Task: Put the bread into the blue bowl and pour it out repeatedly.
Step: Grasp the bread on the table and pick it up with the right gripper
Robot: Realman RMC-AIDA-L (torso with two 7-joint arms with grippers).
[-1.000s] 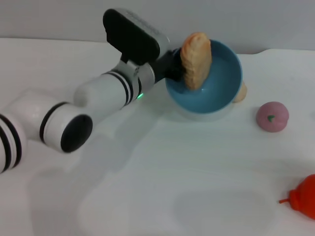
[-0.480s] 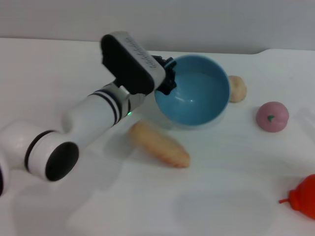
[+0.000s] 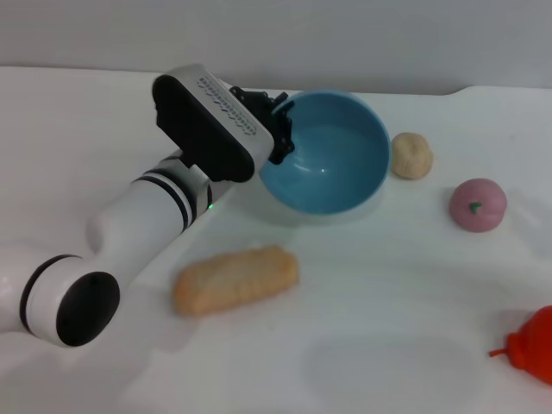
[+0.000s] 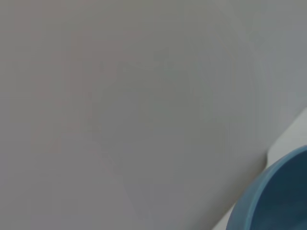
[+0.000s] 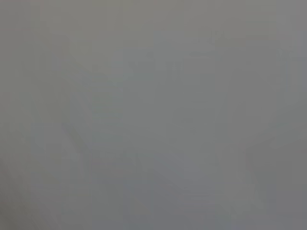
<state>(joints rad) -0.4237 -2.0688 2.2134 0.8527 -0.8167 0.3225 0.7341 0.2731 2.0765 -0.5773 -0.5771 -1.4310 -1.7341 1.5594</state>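
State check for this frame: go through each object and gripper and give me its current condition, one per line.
bread: lying flat on the table, out of the bowl
blue bowl: tilted toward the camera, empty, held at its rim
left gripper: shut on the bowl's rim
tan ball: resting beside the bowl
pink ball: resting, untouched
right gripper: not in view
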